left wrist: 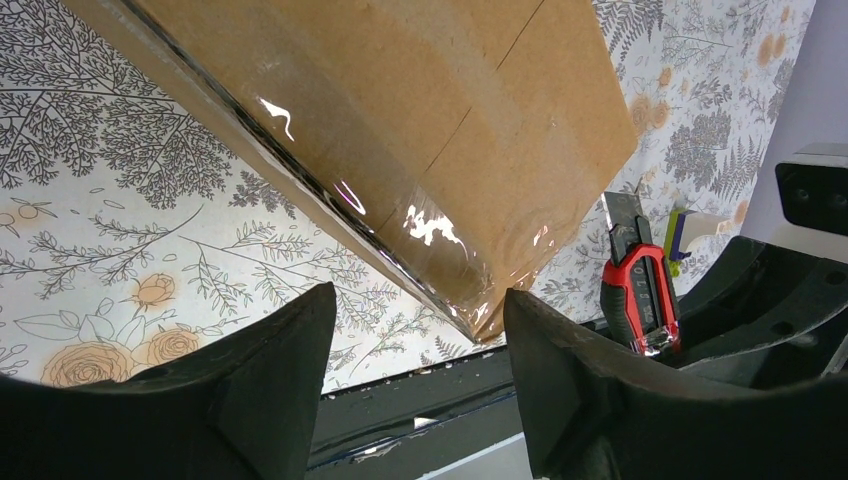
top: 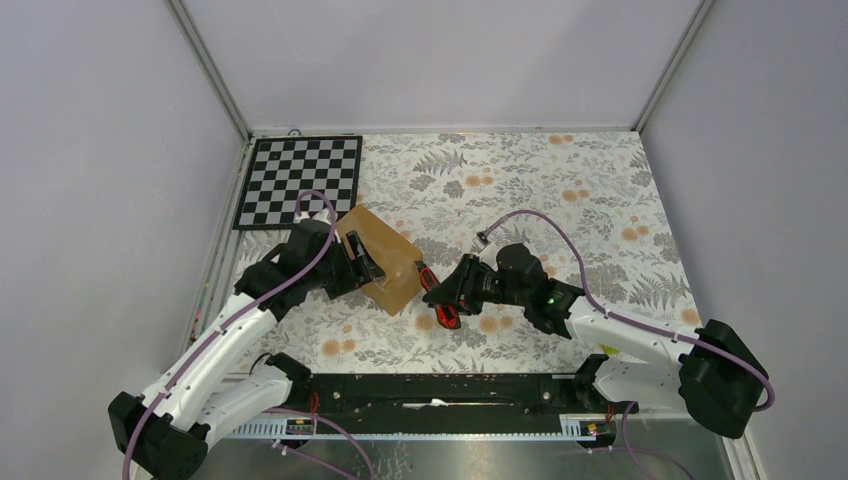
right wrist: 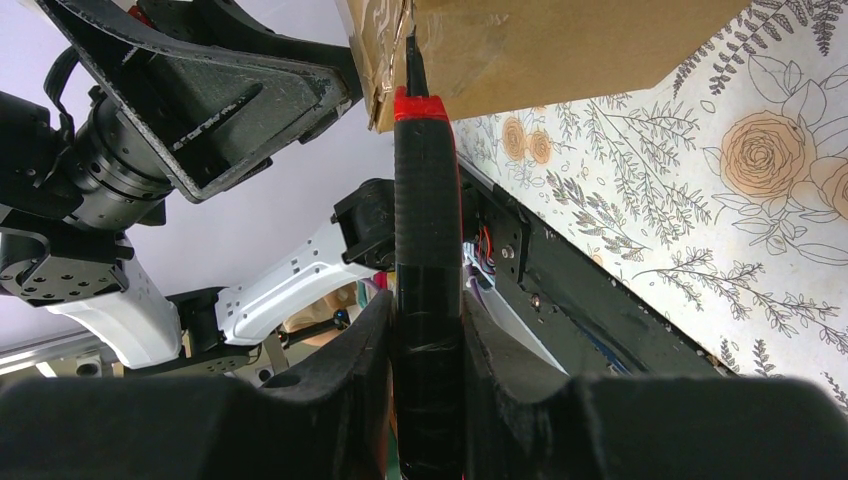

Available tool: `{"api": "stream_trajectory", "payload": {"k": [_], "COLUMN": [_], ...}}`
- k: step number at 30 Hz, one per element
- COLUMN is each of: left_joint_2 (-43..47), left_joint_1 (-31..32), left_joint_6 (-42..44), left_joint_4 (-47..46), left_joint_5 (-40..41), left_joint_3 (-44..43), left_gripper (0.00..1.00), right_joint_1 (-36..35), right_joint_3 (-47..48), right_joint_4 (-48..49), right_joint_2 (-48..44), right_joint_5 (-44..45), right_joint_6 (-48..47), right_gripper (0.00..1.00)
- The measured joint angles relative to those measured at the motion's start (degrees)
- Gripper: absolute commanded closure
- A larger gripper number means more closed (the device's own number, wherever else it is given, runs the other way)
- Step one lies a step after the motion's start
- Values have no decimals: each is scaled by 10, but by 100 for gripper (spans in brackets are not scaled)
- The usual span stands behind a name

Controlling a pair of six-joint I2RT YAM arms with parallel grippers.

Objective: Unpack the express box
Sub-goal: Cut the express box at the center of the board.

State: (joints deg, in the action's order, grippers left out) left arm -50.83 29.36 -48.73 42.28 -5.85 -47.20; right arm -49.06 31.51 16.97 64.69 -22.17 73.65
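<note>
Right pincer [top: 455, 290]: pressed together on the black grip of the knife, just off the box's near-right corner.
Knife [right wrist: 425, 250]: red and black with the blade out. The tip is at the taped corner edge of the box, but I cannot tell whether it touches.
Left pincer [left wrist: 420, 298]: fingers spread and pinching nothing, at the box's left side and reaching over its top.
Box [top: 385, 250]: brown cardboard, taped shut, lying on the flowered desk [top: 560, 200] left of centre, turned cornerwise to the arms.
Checkerboard [top: 300, 180]: flat on the desk beyond the box, to its far left.
Step in hand: most likely bringing the blade to the tape for the first cut, as no flap is lifted yet.
Next move calls for: a shallow, steady draw along the taped seam while the left pincer steadies the box against sliding.
Right wrist only: shows the blade tip lined up with the tape.
Left wrist only: shows glossy tape wrapped over the corner and the flap seam across the top.
Overhead only: shows the whole layout and the checkerboard.
</note>
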Motion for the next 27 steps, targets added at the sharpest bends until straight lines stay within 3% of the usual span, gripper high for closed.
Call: {"api": "stream_trajectory", "payload": {"k": [27], "left_joint_2": [-14], "left_joint_1": [1], "left_joint_6": [0], "left_joint_4": [-20], "left_joint_5": [-4], "left_joint_3": [10], "left_gripper": [37], "right_joint_1": [3], "right_joint_3": [-8], "right_joint_4": [65], "right_joint_2": [40], "right_joint_5": [-43], "right_joint_6": [8], "right_gripper": [100]}}
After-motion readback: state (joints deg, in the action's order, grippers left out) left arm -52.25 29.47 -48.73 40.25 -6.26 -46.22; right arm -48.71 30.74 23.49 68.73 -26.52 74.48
